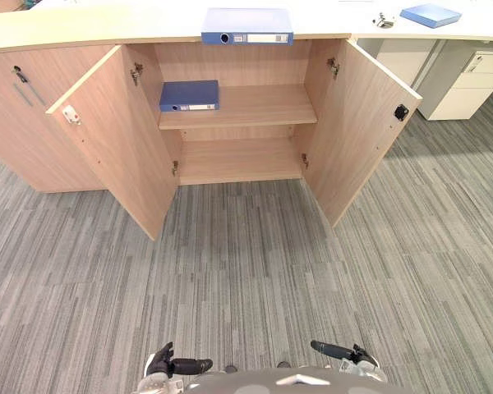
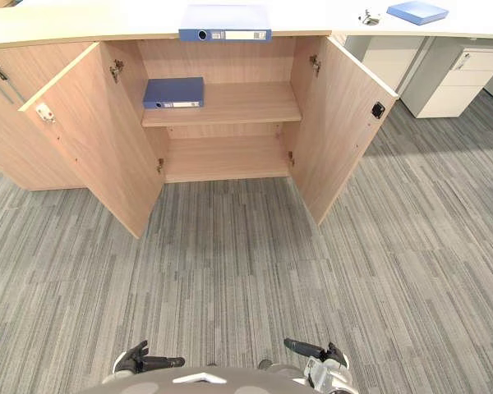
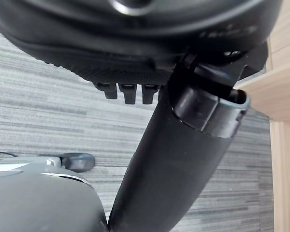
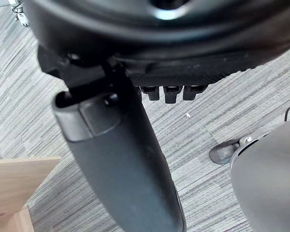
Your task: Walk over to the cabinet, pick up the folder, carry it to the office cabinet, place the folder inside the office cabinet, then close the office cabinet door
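A blue folder (image 1: 246, 26) lies flat on the pale top of the wooden office cabinet (image 1: 238, 156), its spine facing me. A second blue folder (image 1: 189, 95) lies on the left of the cabinet's upper shelf. Both cabinet doors stand wide open, the left door (image 1: 115, 139) and the right door (image 1: 357, 123) swung out toward me. My left hand (image 1: 174, 364) and right hand (image 1: 345, 354) hang low in front of me, far from the cabinet. Both are open and hold nothing, as the left wrist view (image 3: 135, 63) and right wrist view (image 4: 174, 63) also show.
A third blue folder (image 1: 430, 15) and a small metal object (image 1: 384, 20) lie on the counter at the far right. A white drawer unit (image 1: 468, 82) stands right of the cabinet. Grey striped carpet (image 1: 246, 279) stretches between me and the open doors.
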